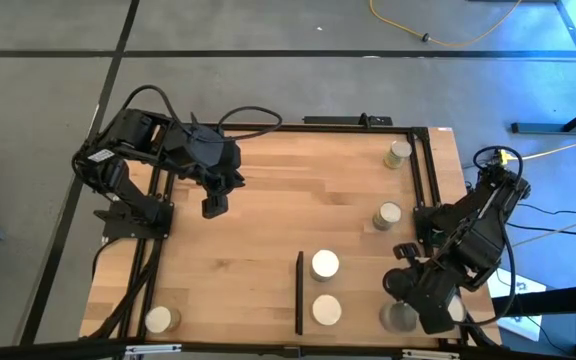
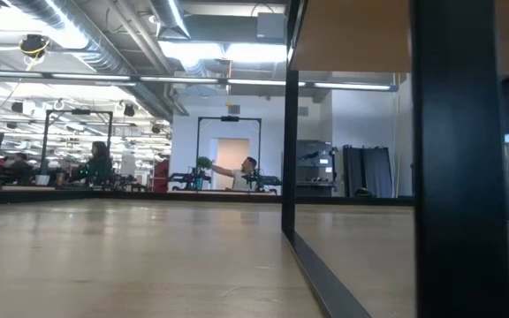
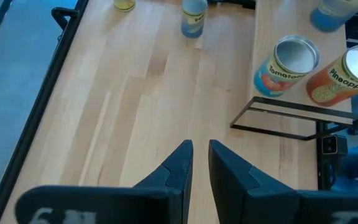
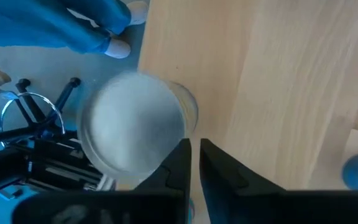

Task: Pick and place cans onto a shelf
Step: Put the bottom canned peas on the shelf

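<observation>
Several cans with pale tops stand upright on the table. Two are at the far right [image 1: 398,153] [image 1: 387,216] and one is at the near left [image 1: 158,320]. A tomato can [image 3: 288,65] and a pineapple can [image 3: 347,78] stand on the shelf [image 1: 363,290], just behind its black bar [image 1: 299,292]. Another can [image 1: 400,317] stands at the near right. My right gripper [image 1: 408,297] is shut right beside this can and shows in its wrist view [image 4: 194,152]. My left gripper [image 1: 213,208] is slightly open and empty over the table's far left part, and shows in its wrist view [image 3: 201,155]. My right gripper comes from above. One fingertip [image 4: 180,152] stands at the edge of the near-right can's pale top [image 4: 132,127]. I cannot tell whether it touches the can. The can stands upright on the shelf.
A black frame [image 1: 423,180] runs along the table's edges. In the low view a black post [image 2: 462,159] carries the raised shelf. A person's blue-clad legs and pale shoes [image 4: 98,28] show beyond the table's near edge. Bare wood lies in the table's middle [image 1: 268,230].
</observation>
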You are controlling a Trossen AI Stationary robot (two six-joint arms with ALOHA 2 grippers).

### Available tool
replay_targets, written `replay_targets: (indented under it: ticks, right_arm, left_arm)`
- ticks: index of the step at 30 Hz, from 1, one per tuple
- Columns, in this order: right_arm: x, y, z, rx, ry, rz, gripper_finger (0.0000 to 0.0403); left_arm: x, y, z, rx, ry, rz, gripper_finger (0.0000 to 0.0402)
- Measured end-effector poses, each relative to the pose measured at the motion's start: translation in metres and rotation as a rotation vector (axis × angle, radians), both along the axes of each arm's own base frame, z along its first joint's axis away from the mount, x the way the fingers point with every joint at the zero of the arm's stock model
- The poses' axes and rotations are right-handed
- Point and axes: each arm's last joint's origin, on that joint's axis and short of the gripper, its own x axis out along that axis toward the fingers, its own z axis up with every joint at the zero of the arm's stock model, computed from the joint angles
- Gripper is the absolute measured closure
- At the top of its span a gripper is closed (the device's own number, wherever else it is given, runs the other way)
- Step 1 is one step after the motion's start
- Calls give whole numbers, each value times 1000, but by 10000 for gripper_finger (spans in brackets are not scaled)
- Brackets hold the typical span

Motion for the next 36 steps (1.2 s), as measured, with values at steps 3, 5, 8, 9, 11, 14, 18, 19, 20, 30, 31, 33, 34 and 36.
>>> replay_targets:
  ticks: [3, 5, 8, 9, 11, 14, 18, 19, 20, 30, 31, 33, 34, 36]
  right_arm:
    - [-1, -1, -1, -20, 3, 23, 367]
    - [-1, -1, -1, -27, -4, 43, 367]
    - [1, -3, 0, -63, -43, 47, 373]
    - [1, -4, 1, -76, -59, 43, 379]
    - [2, -6, 6, -82, -94, 32, 394]
    - [5, -5, 13, -38, -138, 17, 397]
    - [12, 6, 17, 87, -199, 83, 399]
    - [14, 9, 17, 117, -216, 111, 399]
    - [16, 12, 15, 136, -230, 132, 400]
    - [25, 22, -13, 145, -257, 168, 401]
    - [26, 22, -14, 146, -260, 170, 401]
    - [26, 23, -15, 147, -261, 169, 401]
    - [26, 23, -14, 150, -262, 167, 401]
    - [26, 22, -14, 154, -257, 155, 401]
  left_arm:
    - [0, 0, 0, 0, 0, 0, 357]
    - [0, 0, 0, 0, 0, 0, 357]
    - [0, 0, 0, 0, 0, 0, 357]
    - [0, 0, 0, 0, 0, 0, 357]
    - [0, 0, 0, 0, 0, 0, 357]
    - [0, 0, 0, 0, 0, 0, 357]
    - [0, 0, 0, -1, 0, 1, 357]
    - [0, 0, 0, -1, 0, 1, 357]
    - [0, 0, 0, -1, 0, 1, 357]
    - [0, 0, 0, -1, -1, 1, 357]
    - [0, 0, 0, -2, -1, 1, 357]
    - [0, 0, 0, -2, -1, 1, 357]
    - [0, 0, 0, -3, -1, 3, 357]
    - [0, 0, 0, -3, -1, 3, 357]
